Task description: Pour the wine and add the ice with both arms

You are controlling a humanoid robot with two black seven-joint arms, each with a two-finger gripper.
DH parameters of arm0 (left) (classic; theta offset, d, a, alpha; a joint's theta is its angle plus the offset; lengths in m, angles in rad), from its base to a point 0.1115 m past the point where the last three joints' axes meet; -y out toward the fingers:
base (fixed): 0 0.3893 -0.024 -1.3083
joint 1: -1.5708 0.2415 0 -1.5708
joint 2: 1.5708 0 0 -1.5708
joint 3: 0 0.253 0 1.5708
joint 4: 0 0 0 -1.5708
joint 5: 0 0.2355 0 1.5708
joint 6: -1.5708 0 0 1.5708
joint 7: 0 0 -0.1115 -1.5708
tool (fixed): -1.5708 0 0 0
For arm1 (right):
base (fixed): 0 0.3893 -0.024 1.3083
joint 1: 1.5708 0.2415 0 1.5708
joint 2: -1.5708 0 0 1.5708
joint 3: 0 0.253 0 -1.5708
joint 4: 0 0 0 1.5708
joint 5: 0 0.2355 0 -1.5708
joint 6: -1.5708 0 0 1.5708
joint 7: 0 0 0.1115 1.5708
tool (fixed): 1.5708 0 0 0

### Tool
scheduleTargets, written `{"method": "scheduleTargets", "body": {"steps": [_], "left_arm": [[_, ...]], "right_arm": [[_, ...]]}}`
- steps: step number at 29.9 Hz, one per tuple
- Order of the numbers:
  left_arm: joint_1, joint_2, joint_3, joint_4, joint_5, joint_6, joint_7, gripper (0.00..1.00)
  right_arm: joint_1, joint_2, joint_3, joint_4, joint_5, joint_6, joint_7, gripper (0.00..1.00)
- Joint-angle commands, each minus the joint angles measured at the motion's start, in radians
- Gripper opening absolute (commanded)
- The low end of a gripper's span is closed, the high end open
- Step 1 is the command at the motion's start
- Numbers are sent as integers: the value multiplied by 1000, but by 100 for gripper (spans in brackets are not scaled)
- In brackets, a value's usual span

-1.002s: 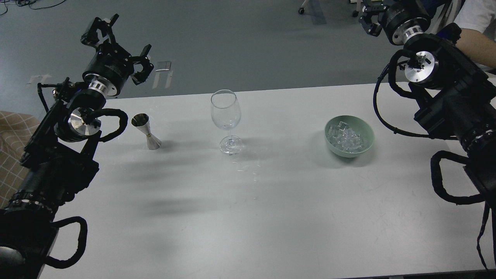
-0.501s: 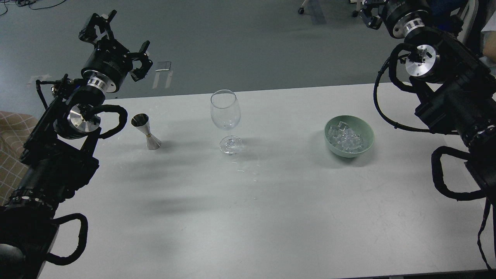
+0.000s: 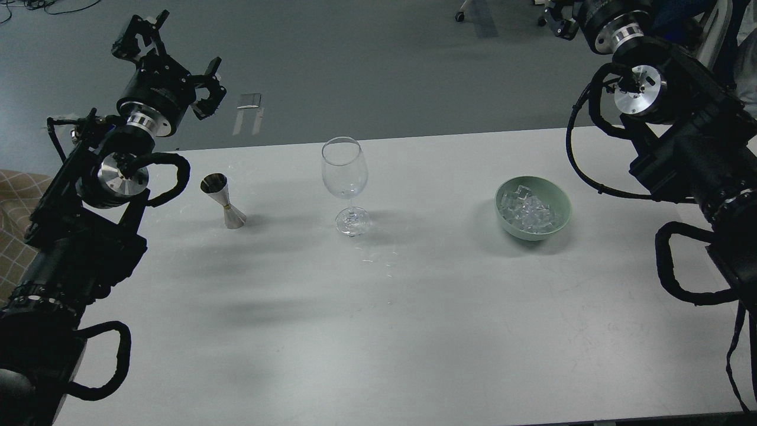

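A clear stemmed wine glass (image 3: 345,177) stands upright at the table's middle back. A small steel jigger (image 3: 223,201) stands to its left; any wine in it cannot be seen. A green bowl (image 3: 560,220) to the right holds a heap of clear ice cubes (image 3: 527,212). My left gripper (image 3: 171,56) is open and empty, raised beyond the table's back left edge, above and left of the jigger. My right gripper (image 3: 559,15) is at the top edge, mostly cut off, far above the bowl.
The white table (image 3: 378,307) spans the view, with a few small wet spots (image 3: 375,257) in front of the glass. Grey floor lies behind it. A tan checked cloth (image 3: 15,207) shows at the left edge.
Both arms have barely moved. The left gripper moved slightly up and left; the right gripper slid slightly further out of the top edge.
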Motion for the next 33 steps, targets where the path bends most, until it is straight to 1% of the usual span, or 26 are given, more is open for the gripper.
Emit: {"method": "scheduleTargets", "body": {"steps": [1,4,8,11,15,16,20,22,24,25,27,30,33], "left_arm": [[1,-3,-3,0,0,7,0,98],[-1,-3,-8,2,-2,10,-3,98],[1,-14,-8,3,-10,78,-2,98],[-1,-11,-8,3,-10,83,1,98],[1,-13,-8,3,-13,86,-8,98],[1,-13,-6,3,-13,86,-14,98],[5,-13,-6,3,-14,86,-89,98],[7,-13,-8,3,-14,86,-115,98],[7,-16,-8,3,-16,84,-170,98],[9,-17,-8,3,-14,86,-183,98],[12,-23,4,0,-2,108,-192,97],[18,-39,6,-17,0,125,-191,97],[18,-57,4,-47,-9,142,-169,97]], "right_arm": [[-3,-3,-4,0,0,5,0,100],[-6,-5,-14,3,1,9,-1,100],[-8,-8,-22,12,0,8,0,100],[-8,-8,-22,12,0,9,0,100],[-9,-9,-22,12,0,8,0,100],[-9,-9,-22,11,0,8,0,100],[-12,-6,-22,14,0,8,0,100],[-12,-6,-22,14,0,8,0,100],[-9,-6,-20,15,1,8,0,100],[-8,-6,-22,15,1,8,-1,100],[-3,-6,-25,15,0,8,-1,100],[-2,-5,-24,18,0,8,-1,100],[-6,-5,-25,32,0,8,-1,100]]}}
